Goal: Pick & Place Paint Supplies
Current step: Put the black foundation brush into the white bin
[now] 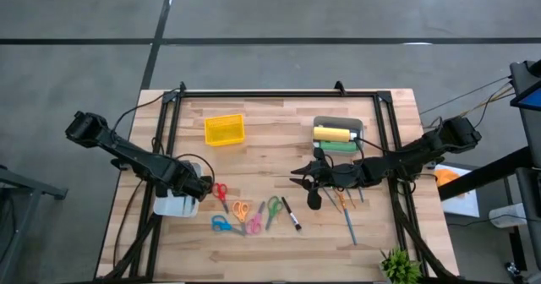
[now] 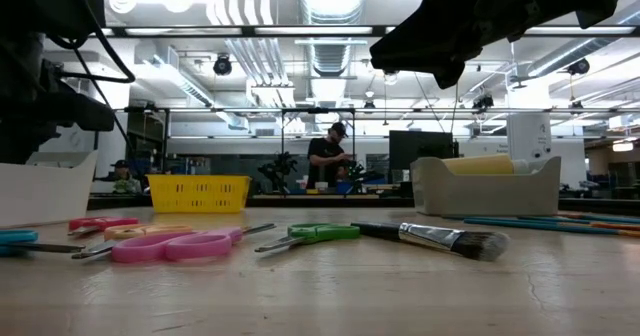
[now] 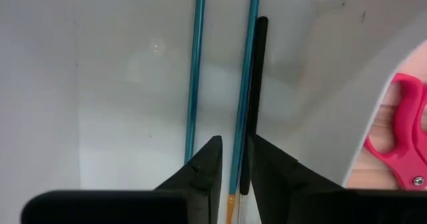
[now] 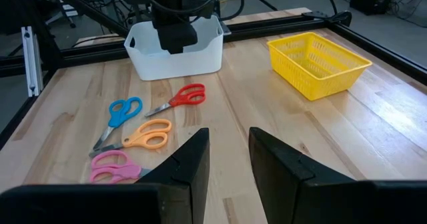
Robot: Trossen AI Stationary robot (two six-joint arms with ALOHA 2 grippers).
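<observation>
Two bins split the load: grey bin (image 1: 338, 123) takes the bottles (image 1: 333, 134), white bin (image 4: 175, 53) the sticks. Left gripper (image 3: 232, 159) sits inside the white bin, fingers parted round a teal and a black stick (image 3: 256, 84), likely releasing. Right gripper (image 4: 227, 151) hovers, fingers apart, empty. More brushes (image 1: 348, 221) lie on the table.

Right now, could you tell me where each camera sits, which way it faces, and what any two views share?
High: overhead, looking straight down on both arms.
Low: table-top height, facing the room; arms overhead.
Left wrist: over the white bin, on teal brushes; left gripper open.
Right wrist: above the table, facing the left arm; right gripper open, empty.
Shared: the yellow basket appears in the high and right wrist views.
</observation>
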